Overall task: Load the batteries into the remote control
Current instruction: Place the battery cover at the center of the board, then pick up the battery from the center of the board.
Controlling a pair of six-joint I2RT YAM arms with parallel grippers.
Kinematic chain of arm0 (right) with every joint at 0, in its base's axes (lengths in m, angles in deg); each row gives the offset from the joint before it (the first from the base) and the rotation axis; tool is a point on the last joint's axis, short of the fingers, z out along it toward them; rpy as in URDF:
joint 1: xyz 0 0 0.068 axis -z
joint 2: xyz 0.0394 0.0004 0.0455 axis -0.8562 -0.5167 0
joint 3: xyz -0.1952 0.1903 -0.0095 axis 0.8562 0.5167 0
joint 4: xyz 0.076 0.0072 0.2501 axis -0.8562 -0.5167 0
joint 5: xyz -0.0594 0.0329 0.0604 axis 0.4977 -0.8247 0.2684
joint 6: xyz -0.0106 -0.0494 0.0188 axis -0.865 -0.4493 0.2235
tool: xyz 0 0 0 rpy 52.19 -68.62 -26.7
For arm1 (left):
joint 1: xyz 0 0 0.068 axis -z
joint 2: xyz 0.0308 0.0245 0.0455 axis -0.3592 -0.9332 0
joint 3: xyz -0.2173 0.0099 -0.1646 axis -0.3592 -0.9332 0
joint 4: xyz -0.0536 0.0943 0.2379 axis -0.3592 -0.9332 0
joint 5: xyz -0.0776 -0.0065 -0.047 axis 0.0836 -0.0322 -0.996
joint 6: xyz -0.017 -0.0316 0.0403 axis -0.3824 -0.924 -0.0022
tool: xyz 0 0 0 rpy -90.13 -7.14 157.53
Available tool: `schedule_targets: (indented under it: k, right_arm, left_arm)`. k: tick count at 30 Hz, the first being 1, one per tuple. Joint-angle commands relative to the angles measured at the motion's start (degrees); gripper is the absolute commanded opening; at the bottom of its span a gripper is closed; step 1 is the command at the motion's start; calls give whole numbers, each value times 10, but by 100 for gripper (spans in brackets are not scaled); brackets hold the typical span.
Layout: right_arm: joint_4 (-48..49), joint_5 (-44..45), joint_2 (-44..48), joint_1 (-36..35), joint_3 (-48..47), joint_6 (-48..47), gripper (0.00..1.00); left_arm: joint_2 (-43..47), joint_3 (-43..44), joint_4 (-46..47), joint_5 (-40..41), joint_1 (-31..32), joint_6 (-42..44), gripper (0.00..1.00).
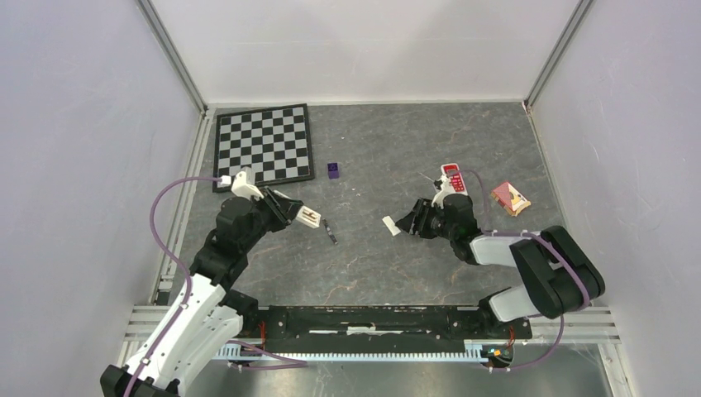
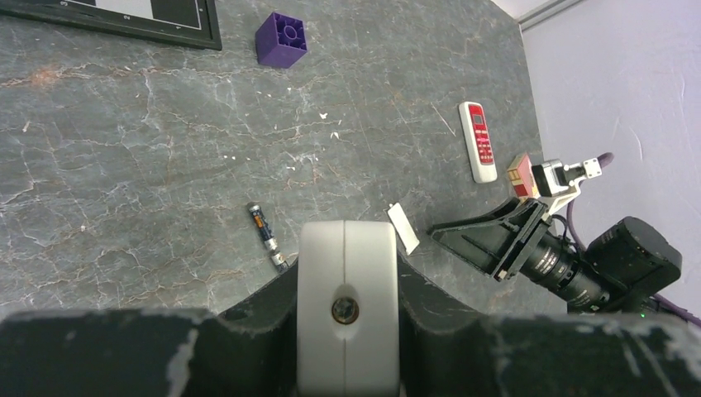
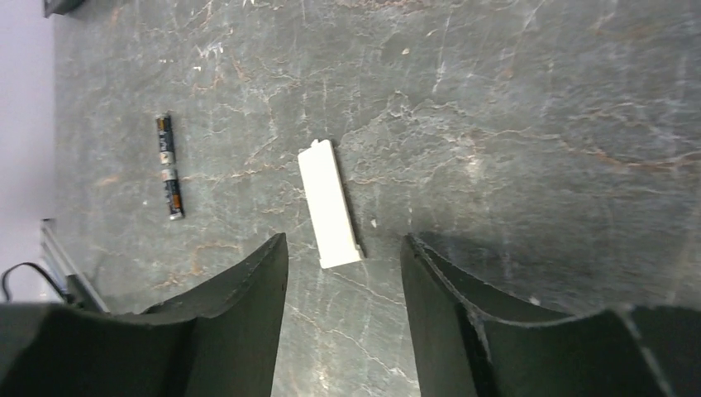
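- Left gripper (image 1: 294, 212): clamped on the remote control (image 2: 347, 273), the white bar pointing right toward the table's middle.
- Batteries (image 3: 169, 153): on the table just off the remote's free end, two end to end in one line. Long axis runs near–far, slightly slanted.
- Right gripper (image 1: 407, 223): fingers spread, empty, with a flat white lid (image 3: 331, 207) lying at its tips. Batteries are to its left, beyond the lid.
- Judgement: left arm is nearer but occupied, so the pick falls to the right, closing across the batteries' short axis.
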Motion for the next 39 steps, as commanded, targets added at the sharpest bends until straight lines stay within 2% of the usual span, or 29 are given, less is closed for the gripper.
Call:
schedule_targets:
  k: [1,4,8,16,19,23,27,33,39]
  right_arm:
    - [-113,69,34,3,-2,-55,61]
    - [-123,52,60,1,-13,-60,65]
    - [-130,51,96,-23,-38,-78,65]
    - [-156,117,66,-174,-137,-132,65]
    - [-156,139,19,-215,-182,-122,61]
    - [-162,180,-55,-271,-253,-112,51]
    - [-190,245,-114,-317,-326,-125,50]
    - [-246,327,-189,-369,-401,-152,51]
    - [-308,391,-236,-400,-450,-160,46]
  left_arm:
    - [0,31,29,-7,1,32,2]
    - [2,27,26,-2,1,35,2]
    - [14,18,55,-39,1,37,2]
    - [46,9,157,-157,1,36,2]
    - [71,11,157,-115,0,16,2]
    - [104,37,56,41,0,5,2]
    - [131,55,-23,158,1,-3,2]
    - [148,63,-63,200,1,-6,2]
    - [146,69,-83,220,1,-2,2]
